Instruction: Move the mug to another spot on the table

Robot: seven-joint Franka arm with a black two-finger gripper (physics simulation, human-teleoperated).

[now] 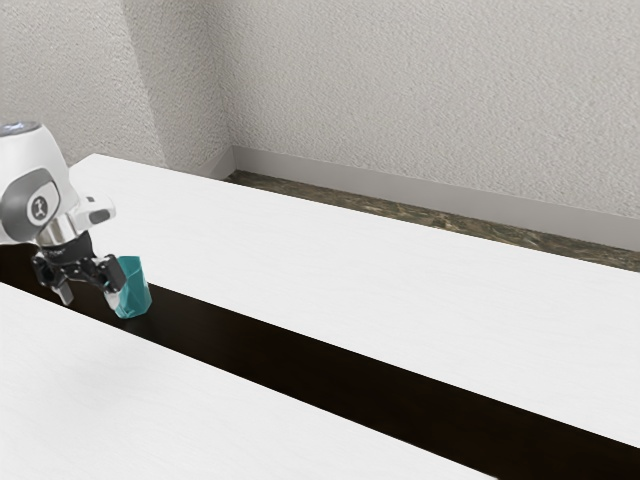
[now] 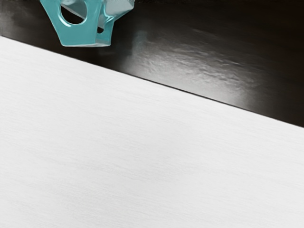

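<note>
so at this point the teal mug point(image 1: 131, 287) was sitting on the dark glossy strip point(image 1: 330, 380) that ran between the two white parts of the desk point(image 1: 400, 270), way over at the exterior view's left. it looked a bit tilted to me, and i couldn't tell if its base was flat on the strip. the arm point(image 1: 35, 190) was right on top of it. the jaws were apart with nothing between them, and the mug was just beside the nearer one, maybe touching it, but not gripped from two sides.

the wrist view had the mug point(image 2: 85, 23) handle-side on, with the handle's hole facing the camera.

my read: this was the grab step, and no relocating could count as done yet. the next move would need the jaws shifted over so they straddle the mug's wall or the handle, then closed, then a lift and a carry to any of the white desk areas. since it looked tippy, a nudge could knock it over.

labels: nothing on the mug. there was a tiny mark on the arm's grey joint cap point(image 1: 38, 205), but i couldn't read it.
</note>
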